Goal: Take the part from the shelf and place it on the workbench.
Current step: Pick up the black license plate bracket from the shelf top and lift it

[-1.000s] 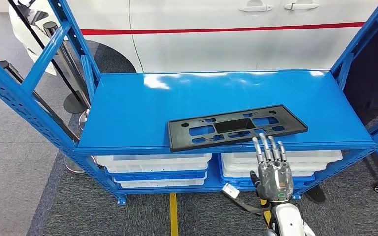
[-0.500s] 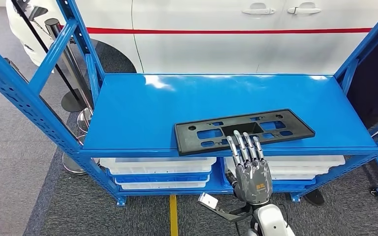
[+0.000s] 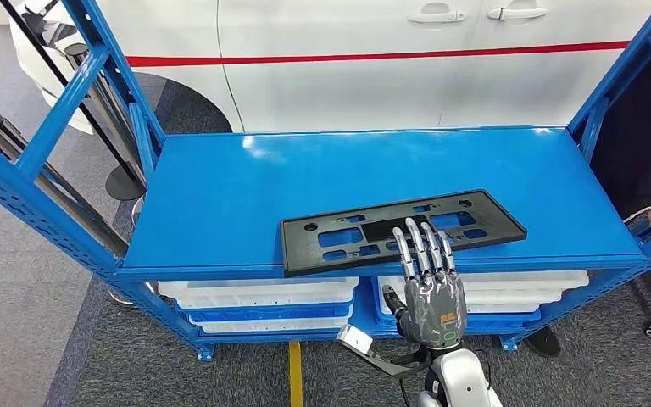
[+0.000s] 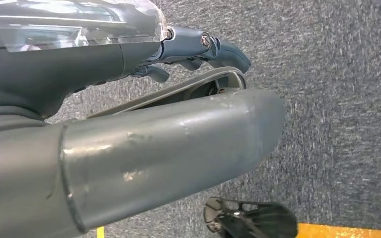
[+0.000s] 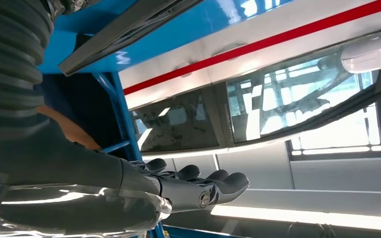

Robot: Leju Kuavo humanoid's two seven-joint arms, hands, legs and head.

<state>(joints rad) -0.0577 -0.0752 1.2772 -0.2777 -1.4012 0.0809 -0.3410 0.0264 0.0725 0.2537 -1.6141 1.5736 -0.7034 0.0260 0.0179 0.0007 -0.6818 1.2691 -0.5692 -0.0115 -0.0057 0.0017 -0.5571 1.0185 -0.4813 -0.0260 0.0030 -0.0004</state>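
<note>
So the part (image 3: pixel 403 231) lies flat near the shelf (image 3: pixel 220 178) front edge, long axis running left-right. Right robot hand (image 3: pixel 431 284) sits just below it, fingers straight and apart, holding nothing, fingertips overlapping its near edge.

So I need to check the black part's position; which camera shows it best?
The head view: the black part lies whole on the blue shelf. The left wrist view faces carpet; the right wrist view looks past the right hand at the car.

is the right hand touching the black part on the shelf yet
Cannot tell. In the head view the right hand has its fingertips overlapping the black part near its front edge, but contact versus hovering above it isn't plain.
</note>
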